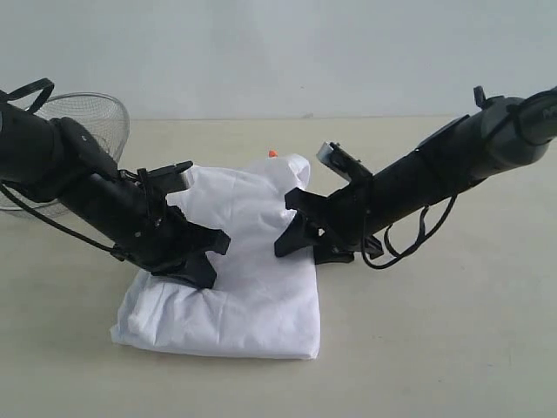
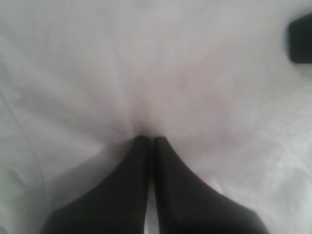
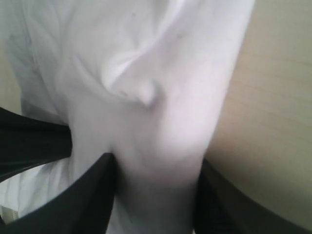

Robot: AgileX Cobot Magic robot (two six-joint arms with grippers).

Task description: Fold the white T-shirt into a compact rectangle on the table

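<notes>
Mid-tabletop [image 1: 435,348], the left gripper [image 1: 209,259] is closed, pinching the white T-shirt [image 1: 252,305]; the right gripper [image 1: 289,222] clamps a thick fold of it.

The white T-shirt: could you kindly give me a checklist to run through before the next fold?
1. Left gripper pinching the white T-shirt: ok, creases converge at its shut tips.
2. Right gripper holding cloth: ok, a thick fold fills its jaws.
3. Wire-mesh bowl clear of the shirt: ok, apart behind the left arm.
4. Shirt wholly on the table: ok.
5. Compact rectangle: not ok, far part raised, bunched.
</notes>
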